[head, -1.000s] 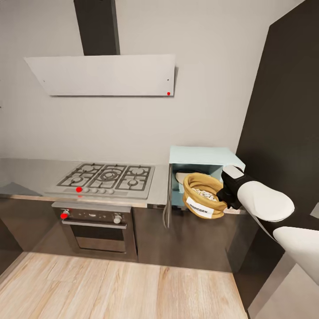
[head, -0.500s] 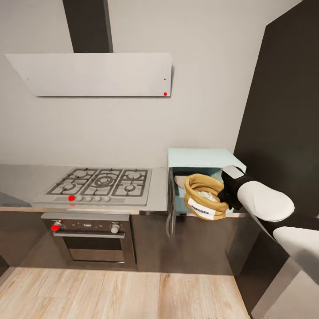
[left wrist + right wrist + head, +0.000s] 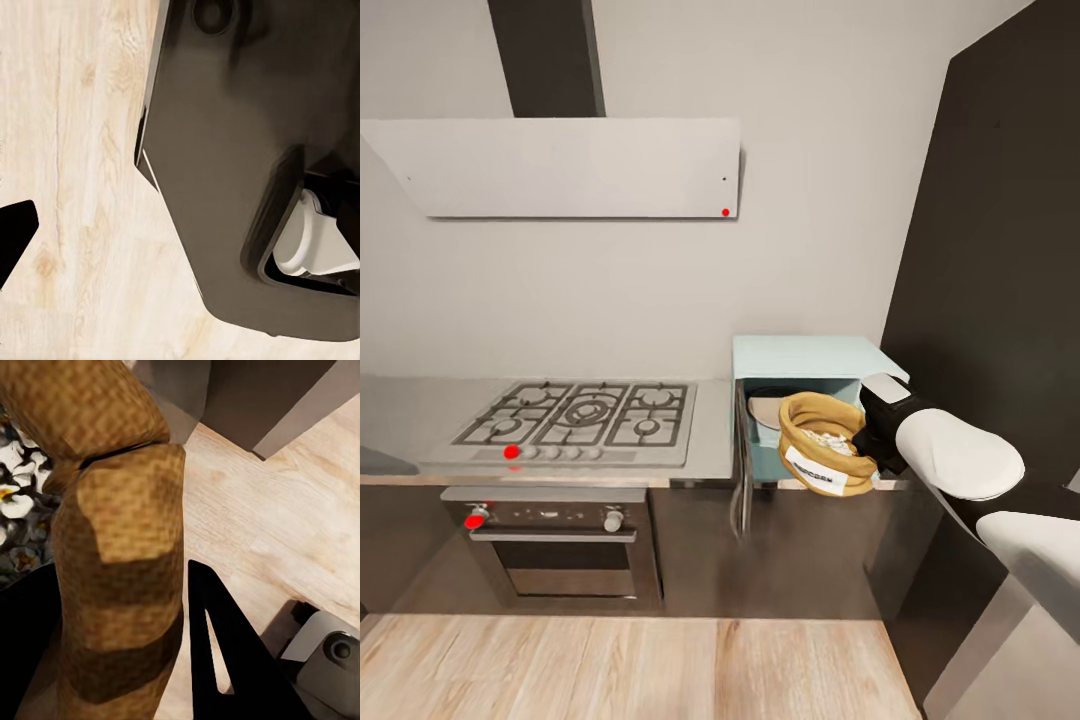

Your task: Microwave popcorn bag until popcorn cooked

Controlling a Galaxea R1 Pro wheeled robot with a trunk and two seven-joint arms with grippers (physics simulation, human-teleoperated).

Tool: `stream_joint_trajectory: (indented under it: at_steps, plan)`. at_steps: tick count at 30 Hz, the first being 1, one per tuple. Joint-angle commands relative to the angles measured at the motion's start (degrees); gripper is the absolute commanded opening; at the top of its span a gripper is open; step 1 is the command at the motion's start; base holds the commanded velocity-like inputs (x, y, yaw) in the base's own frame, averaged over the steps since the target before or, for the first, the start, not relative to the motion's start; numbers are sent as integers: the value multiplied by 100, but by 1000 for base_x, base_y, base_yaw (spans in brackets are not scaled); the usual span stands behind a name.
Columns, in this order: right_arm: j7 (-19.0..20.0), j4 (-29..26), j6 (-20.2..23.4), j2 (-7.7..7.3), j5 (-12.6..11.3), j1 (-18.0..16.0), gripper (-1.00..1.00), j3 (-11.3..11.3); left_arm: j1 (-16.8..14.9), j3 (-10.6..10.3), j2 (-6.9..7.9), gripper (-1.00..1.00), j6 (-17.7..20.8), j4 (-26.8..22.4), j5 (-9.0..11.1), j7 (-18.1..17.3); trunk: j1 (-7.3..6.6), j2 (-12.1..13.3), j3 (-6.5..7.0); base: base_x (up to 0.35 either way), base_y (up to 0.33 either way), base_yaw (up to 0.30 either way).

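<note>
The tan popcorn bag [image 3: 822, 446] hangs in front of the open mouth of the pale blue microwave [image 3: 810, 358], with whitish popcorn [image 3: 823, 438] showing inside it. My right gripper [image 3: 872, 440] is shut on the bag's rolled rim from the right side. The right wrist view shows the rim [image 3: 120, 547] pinched between the black fingers [image 3: 225, 652], and kernels [image 3: 19, 502] beside it. The microwave door [image 3: 741, 462] stands swung open, edge-on, at the left of the opening. The microwave sits on the grey countertop [image 3: 710, 440]. A black fingertip [image 3: 13, 238] of my left gripper hangs over the wooden floor.
A steel gas hob [image 3: 575, 415] lies in the countertop left of the microwave, with an oven [image 3: 550, 545] below and a white hood [image 3: 560, 165] above. A tall dark cabinet [image 3: 1000, 250] stands close on the right. My dark base [image 3: 225, 187] shows in the left wrist view.
The camera has moved, so the hob and hood sit further left in the picture. The bag stays in my right gripper at the microwave's opening.
</note>
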Motion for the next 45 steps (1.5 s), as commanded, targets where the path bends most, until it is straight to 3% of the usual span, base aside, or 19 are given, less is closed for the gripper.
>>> stream_joint_trajectory:
  at_steps: [1,45]
  plan:
    - [-23,-6,45,0,-59,-3,-100,46,1,20,-2,100,36,-17,3,1,6,-11,-12,265,104,0]
    - [-31,-6,37,-44,-59,-1,-100,2,1,17,-2,100,37,-5,3,-3,6,-11,-12,121,3,0]
